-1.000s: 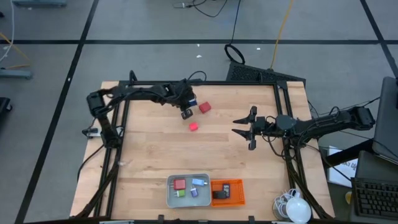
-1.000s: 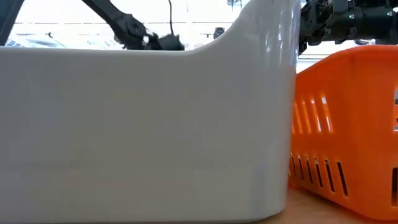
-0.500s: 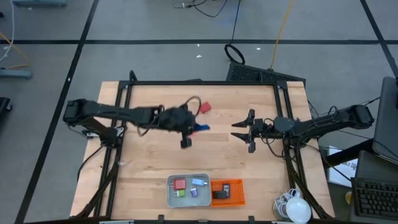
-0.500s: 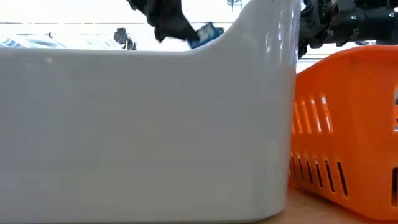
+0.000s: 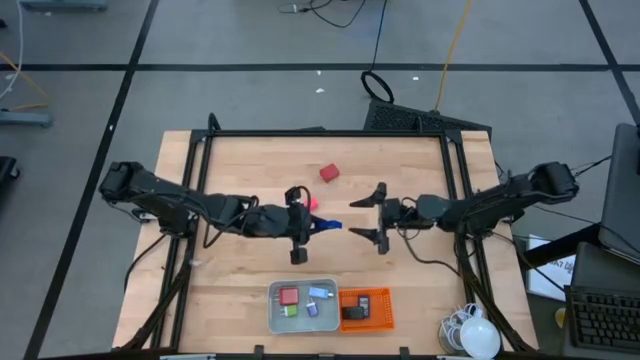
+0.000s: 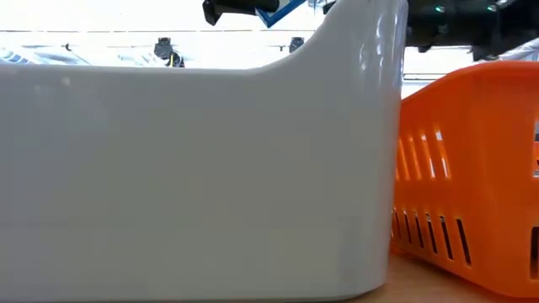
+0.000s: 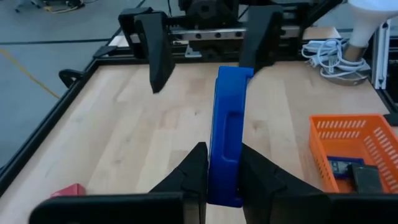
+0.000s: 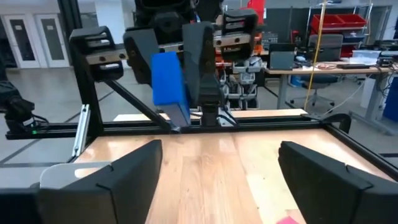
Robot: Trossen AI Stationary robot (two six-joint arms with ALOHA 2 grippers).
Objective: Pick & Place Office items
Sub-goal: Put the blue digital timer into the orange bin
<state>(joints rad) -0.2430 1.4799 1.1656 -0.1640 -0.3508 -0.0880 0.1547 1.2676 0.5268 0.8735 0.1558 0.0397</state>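
While both arms hang over the middle of the table, here's what I can make out:

Table: pale wooden butcher-block top (image 5: 240,270) with visible plank seams, framed by black metal rails.

Left gripper: the left gripper (image 5: 318,224) sits mid-table, its two dark wedge-shaped fingers (image 7: 189,174) clamped tight on the flat blue plastic block (image 7: 227,130). The block is a smooth slab with a shallow rectangular recess in one face, held on edge and sticking out past the fingertips, up off the wood.

Right gripper: the right gripper (image 5: 377,215) faces the left one from just beside it, with its black angular fingers (image 8: 118,180) spread wide and nothing between them. It isn't touching the blue block, though the tip of the block points right at the gap.

Red cube: small matte red block (image 5: 329,173) lying on the bare wood toward the far side, apart from both grippers.

Pink bit: small pink block (image 5: 311,202) on the wood, right next to the left gripper, half hidden by it.

Grey tray: glossy rounded-corner grey plastic tray (image 5: 275,312) at the near edge, with a red block (image 5: 289,296), a green piece (image 5: 289,311) and a white-blue piece (image 5: 319,293) inside.

Orange basket: slotted orange plastic mesh basket (image 5: 384,310), touching the tray's side, with a flat black piece (image 5: 354,312) inside.
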